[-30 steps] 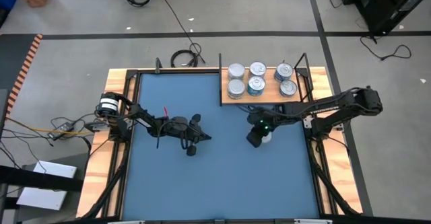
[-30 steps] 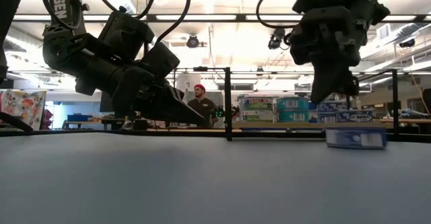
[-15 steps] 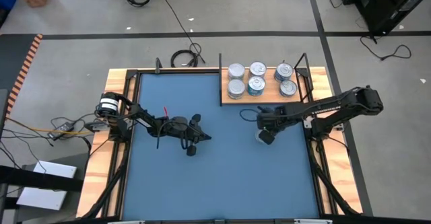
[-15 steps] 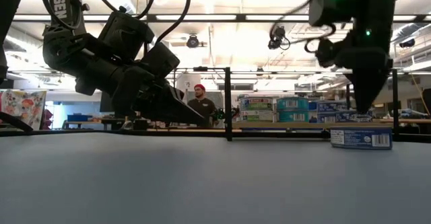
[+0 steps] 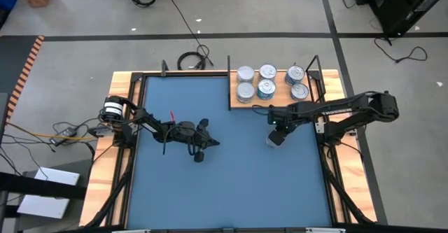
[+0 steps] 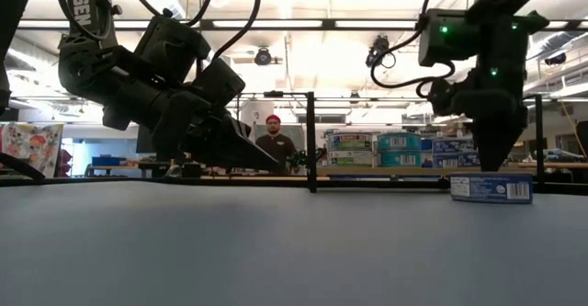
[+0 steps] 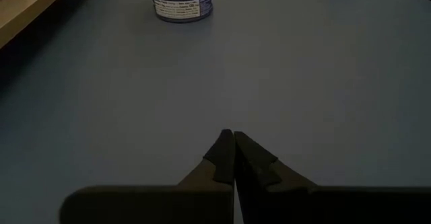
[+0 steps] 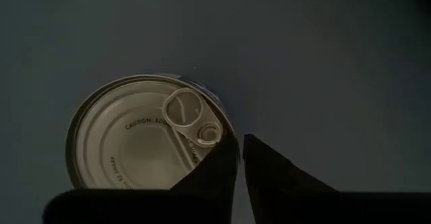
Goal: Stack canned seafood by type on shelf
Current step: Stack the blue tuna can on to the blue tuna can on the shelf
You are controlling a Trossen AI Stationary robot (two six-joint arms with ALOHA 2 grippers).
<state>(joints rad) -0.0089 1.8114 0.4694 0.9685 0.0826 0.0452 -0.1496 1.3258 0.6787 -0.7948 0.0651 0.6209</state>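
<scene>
One canned seafood tin (image 5: 274,140) stands upright on the blue mat, its silver pull-tab lid (image 8: 145,140) up; it also shows as a tin (image 6: 491,189) in the low view and a tin (image 7: 182,2) in the left wrist view. My right gripper (image 8: 240,143) points straight down just over the lid's rim, its fingers shut to a slit with nothing between them. Several more tins (image 5: 269,82) sit on the wooden shelf (image 5: 276,103) at the far side. My left gripper (image 7: 234,138) hovers shut over the mat's middle, far from the tin. My right gripper comes at the tin from above, fingers pointing down, with its tips (image 6: 493,165) right at the lid's rim (image 8: 219,120). I cannot tell whether they touch it. The tin stands flat on the mat.
Black frame posts (image 6: 312,141) stand along the shelf's edges. Bare blue mat (image 5: 231,184) lies all around the lone tin. A person (image 6: 273,141) stands in the room behind the table.
My right gripper has moved toward the table's right edge and down over the lone tin, tipping from a slant to pointing straight down.
</scene>
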